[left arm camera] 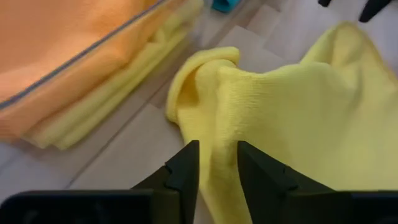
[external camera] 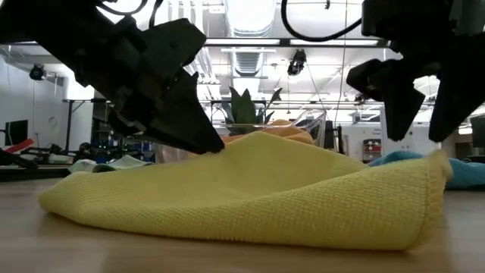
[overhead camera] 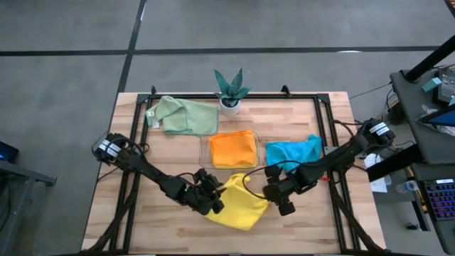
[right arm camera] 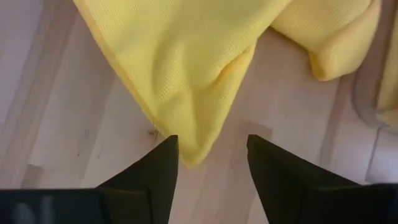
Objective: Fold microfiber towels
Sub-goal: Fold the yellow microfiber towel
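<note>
At lower centre on the table (overhead camera: 298, 220), the left pincer (left arm camera: 214, 165) was closing on the yellow towel (overhead camera: 240, 205) while the right pincer (right arm camera: 211, 163) stood open, empty; the loose fold might spring undone.

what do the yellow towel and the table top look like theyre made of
Soft yellow cloth towel: likely microfiber or a similar knit; matte, with a fine woven grain, and it slumps in rounded folds. Pale wooden table top: looks like jointed wood strips with a smooth finish; plank seams show.

Between the two end effectors a towel (overhead camera: 238, 203) lies on the tabletop (overhead camera: 142, 213), before the tray (overhead camera: 205, 149) holding another towel (overhead camera: 233, 148).
</note>
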`<state>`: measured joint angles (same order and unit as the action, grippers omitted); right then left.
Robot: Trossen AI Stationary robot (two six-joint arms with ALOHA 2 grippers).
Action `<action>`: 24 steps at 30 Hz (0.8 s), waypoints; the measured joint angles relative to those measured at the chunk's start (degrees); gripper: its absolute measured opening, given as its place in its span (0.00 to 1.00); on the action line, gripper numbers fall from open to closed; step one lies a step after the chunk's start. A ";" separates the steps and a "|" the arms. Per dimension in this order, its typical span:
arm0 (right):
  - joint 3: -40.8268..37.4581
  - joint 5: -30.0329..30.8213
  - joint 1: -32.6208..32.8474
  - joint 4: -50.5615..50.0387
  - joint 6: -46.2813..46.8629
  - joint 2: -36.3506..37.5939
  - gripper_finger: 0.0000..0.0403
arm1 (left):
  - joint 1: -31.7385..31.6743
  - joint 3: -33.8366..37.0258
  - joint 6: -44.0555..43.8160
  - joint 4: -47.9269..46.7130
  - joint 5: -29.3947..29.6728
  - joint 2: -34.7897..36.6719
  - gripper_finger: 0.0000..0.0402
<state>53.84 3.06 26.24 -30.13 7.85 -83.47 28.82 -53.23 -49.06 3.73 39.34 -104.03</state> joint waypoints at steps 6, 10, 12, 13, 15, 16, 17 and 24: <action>-0.67 0.17 0.00 2.23 1.34 2.26 0.45 | 0.04 0.00 0.46 0.39 -2.43 0.00 0.10; -0.78 1.45 0.00 4.76 1.96 2.48 0.45 | 0.36 -0.28 4.14 1.03 -4.68 0.00 0.02; -1.19 3.37 0.00 7.48 2.83 2.40 0.44 | 0.87 -0.59 8.25 3.10 -6.10 0.00 0.01; -1.60 4.35 0.00 9.17 3.11 2.35 0.44 | 1.30 -0.78 10.40 4.40 -6.50 0.00 0.01; -2.94 6.75 0.00 13.24 4.05 2.24 0.43 | 2.33 -1.16 14.91 6.66 -7.65 0.00 0.00; -3.97 7.74 0.00 15.97 4.74 2.22 0.43 | 2.88 -1.39 16.53 7.35 -8.51 0.00 0.00; -5.09 8.52 0.00 19.15 5.32 2.04 0.42 | 3.41 -1.55 17.67 7.95 -9.55 0.00 0.00; -13.91 11.17 0.00 47.74 8.52 -0.50 0.39 | 5.99 -1.64 13.00 7.80 -13.82 -0.22 0.00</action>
<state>39.93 14.23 26.24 17.62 16.37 -83.97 34.81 -54.87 -36.05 11.53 25.52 -104.25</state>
